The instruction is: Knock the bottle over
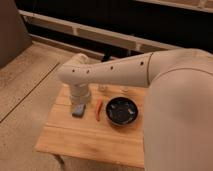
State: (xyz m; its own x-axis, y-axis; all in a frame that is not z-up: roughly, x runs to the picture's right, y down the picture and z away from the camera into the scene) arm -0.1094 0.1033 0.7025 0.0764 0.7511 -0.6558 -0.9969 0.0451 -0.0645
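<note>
My arm reaches from the right across the back of the small wooden table. Its wrist bends down over the table's left part. The gripper shows as a grey end just below the wrist, high over the tabletop. Two small pale things peek out under the forearm at the table's back edge, one to the right of the wrist and another further right. I cannot tell which is the bottle, as the arm hides most of both. The gripper is left of both and apart from them.
A black bowl sits on the right half of the table. A slim red-orange thing lies between the gripper and the bowl. Beige carpet lies to the left, and a dark wall with pale rails runs behind.
</note>
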